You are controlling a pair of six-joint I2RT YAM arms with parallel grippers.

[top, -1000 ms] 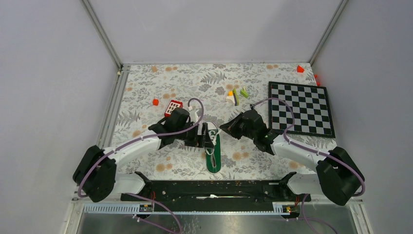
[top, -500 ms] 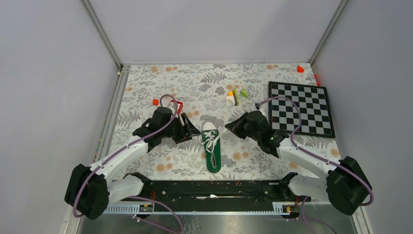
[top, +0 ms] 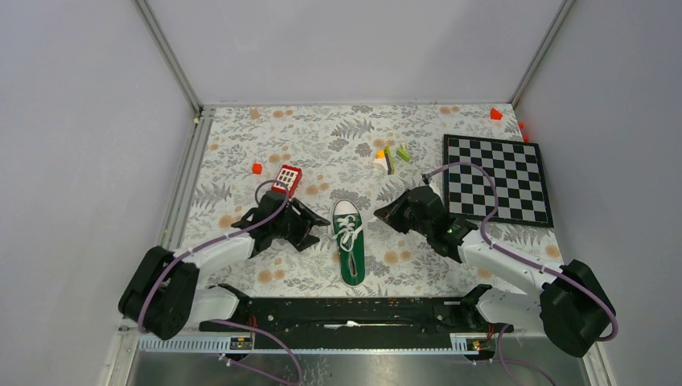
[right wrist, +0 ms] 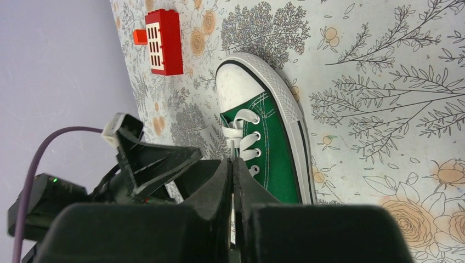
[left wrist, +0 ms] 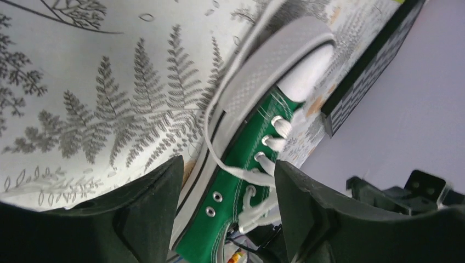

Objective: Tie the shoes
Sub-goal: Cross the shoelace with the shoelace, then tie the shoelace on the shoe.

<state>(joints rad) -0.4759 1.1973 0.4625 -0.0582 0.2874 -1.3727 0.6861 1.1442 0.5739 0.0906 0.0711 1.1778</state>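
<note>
The green sneaker point(top: 351, 245) lies on the floral mat, white toe cap pointing away from the arm bases, white laces loose over the tongue. My left gripper point(top: 315, 227) is open, just left of the shoe. In the left wrist view the shoe point(left wrist: 241, 164) shows between the two fingers point(left wrist: 148, 213), not touched, with a lace end trailing over the mat. My right gripper point(top: 384, 212) is to the right of the toe. In the right wrist view its fingertips point(right wrist: 231, 164) are pressed together with a thin white lace strip between them, above the shoe point(right wrist: 274, 148).
A red-and-white keypad-like block point(top: 286, 178) sits behind the left gripper, with a small red piece point(top: 256, 168) beside it. A chessboard point(top: 496, 178) lies at the right. Small coloured blocks point(top: 390, 157) lie behind the shoe. Red pieces point(top: 495, 113) sit in the far right corner.
My left gripper has pulled off the shoe to the left and now sits open beside it, leaving the shoe uncovered. My right gripper has barely moved.
</note>
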